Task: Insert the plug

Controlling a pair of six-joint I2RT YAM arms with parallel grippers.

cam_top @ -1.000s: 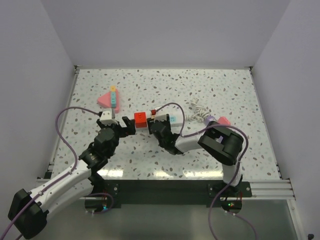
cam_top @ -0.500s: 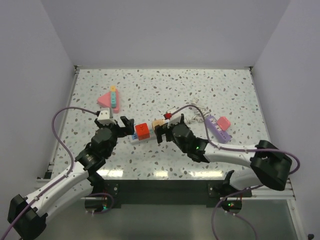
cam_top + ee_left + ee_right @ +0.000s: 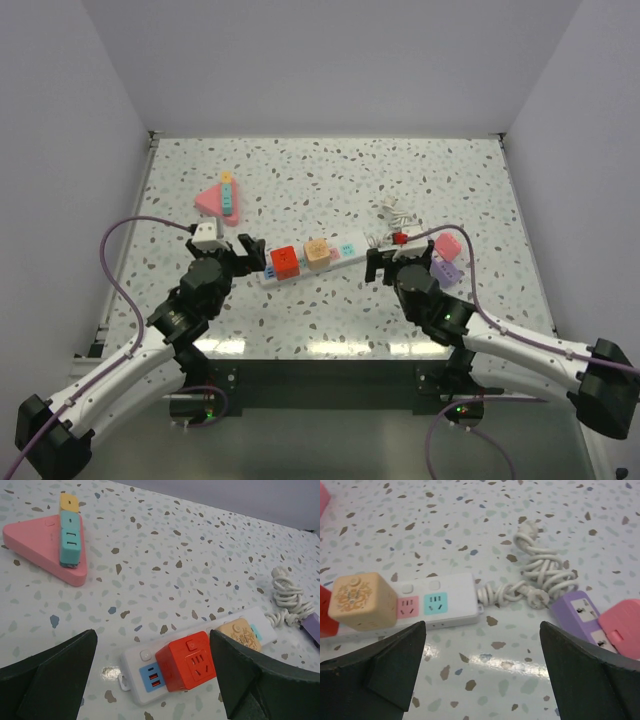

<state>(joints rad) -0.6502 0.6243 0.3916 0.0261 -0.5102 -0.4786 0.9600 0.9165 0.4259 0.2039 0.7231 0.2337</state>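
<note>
On the speckled table, a pink triangular block lies at far left with a teal piece and a yellow piece set along one edge. Just nearer the camera, the left gripper hovers with its jaws spread wide and nothing between them. In the left wrist view its dark fingers frame the left end of the white power strip without touching it.

The strip runs at a slight angle across the middle of the table. A red cube plug sits on it near the left end and the tan cube plug sits right beside it. Both stand upright on the strip's top face, though how deeply either is seated cannot be told. To the right of the tan cube are a pink socket and a teal socket, both unoccupied.

A coiled white cord trails from the strip's right end. Just below it, the right gripper hangs fully open and holds nothing. At far right, a purple socket bar lies with a pink block beside it.
</note>
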